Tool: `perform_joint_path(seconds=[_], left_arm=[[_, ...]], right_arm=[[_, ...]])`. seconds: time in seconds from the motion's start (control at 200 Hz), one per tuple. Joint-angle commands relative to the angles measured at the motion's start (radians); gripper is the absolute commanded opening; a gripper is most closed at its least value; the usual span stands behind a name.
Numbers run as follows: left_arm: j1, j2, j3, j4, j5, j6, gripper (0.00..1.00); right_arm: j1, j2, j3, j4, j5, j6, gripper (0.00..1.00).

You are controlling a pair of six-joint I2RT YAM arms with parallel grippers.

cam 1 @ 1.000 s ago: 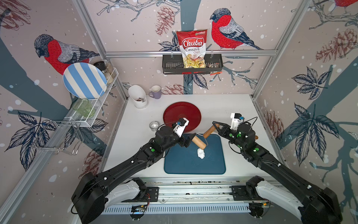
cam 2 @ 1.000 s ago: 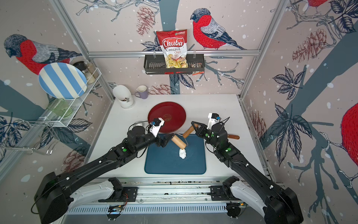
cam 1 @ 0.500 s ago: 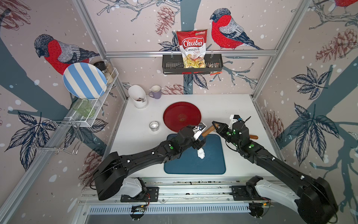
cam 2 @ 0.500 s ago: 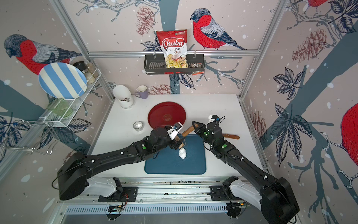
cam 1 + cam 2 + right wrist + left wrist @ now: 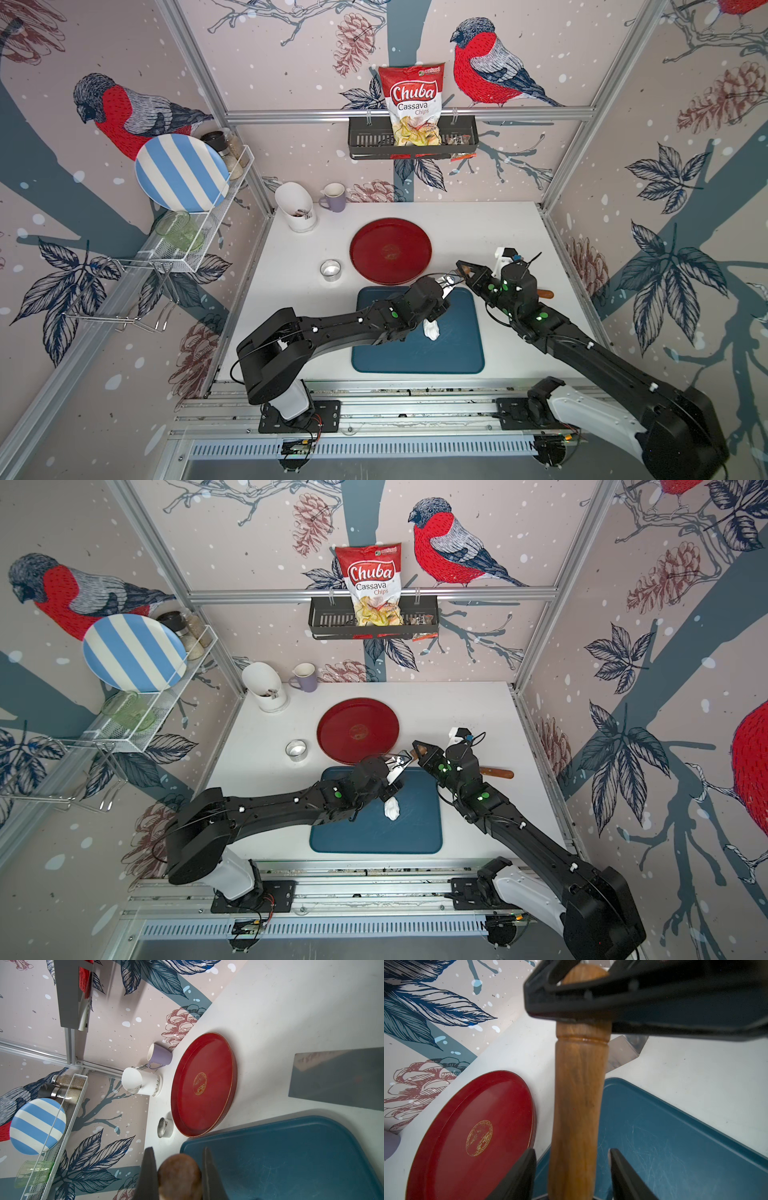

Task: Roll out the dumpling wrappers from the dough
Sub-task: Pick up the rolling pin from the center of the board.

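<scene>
The white lump of dough (image 5: 431,330) lies about mid-way on the dark blue rectangular tray (image 5: 415,359), long axis running roughly near to far, its far end hidden beneath the left arm (image 5: 374,322). Just beyond, the left claw (image 5: 572,1150) straddles the wooden rolling pin (image 5: 577,1095) with slim gaps either side, unclamped; the right claw (image 5: 178,1150) grips the pin's rounded handle end. In both top views the claws cover most of the pin. Farther along the white worktop (image 5: 478,232) sits a round red plate (image 5: 390,249).

The white table (image 5: 478,232) bears a blue tray (image 5: 415,357), red plate (image 5: 390,250), metal ring (image 5: 331,269), mug (image 5: 334,198).
</scene>
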Motion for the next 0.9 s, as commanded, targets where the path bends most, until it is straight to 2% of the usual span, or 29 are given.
perform_joint_path(seconds=[0.0,0.11,0.285,0.305,0.34,0.4,0.465,0.665,0.895], left_arm=[[-0.007,0.012,0.006,-0.028,-0.043,0.006,0.51],[-0.007,0.009,0.005,-0.026,-0.041,0.003,0.36],[-0.006,-0.009,-0.008,-0.017,-0.022,0.007,0.04],[-0.007,-0.011,-0.011,-0.014,-0.019,0.009,0.00],[-0.007,-0.020,-0.018,-0.009,-0.017,0.009,0.00],[-0.007,-0.038,-0.034,0.005,-0.012,0.013,0.00],[-0.007,-0.059,-0.052,0.023,-0.003,0.018,0.00],[0.011,-0.153,-0.113,0.046,0.076,0.053,0.00],[0.072,-0.268,-0.181,0.002,0.224,0.101,0.00]], right_arm=[[0.001,-0.013,0.004,0.041,-0.008,0.024,0.00],[0.002,-0.017,0.007,0.034,-0.001,0.021,0.00],[-0.004,-0.031,0.000,0.032,0.012,0.003,0.00],[-0.006,-0.033,-0.002,0.033,0.012,-0.001,0.04],[-0.012,-0.040,-0.008,0.037,0.007,-0.007,0.20],[-0.030,-0.050,-0.023,0.053,-0.021,-0.015,0.32],[-0.061,-0.062,-0.041,0.075,-0.072,-0.027,0.54],[-0.183,-0.117,-0.061,0.057,-0.236,-0.130,0.88],[-0.206,-0.201,0.017,-0.093,-0.414,-0.460,0.90]])
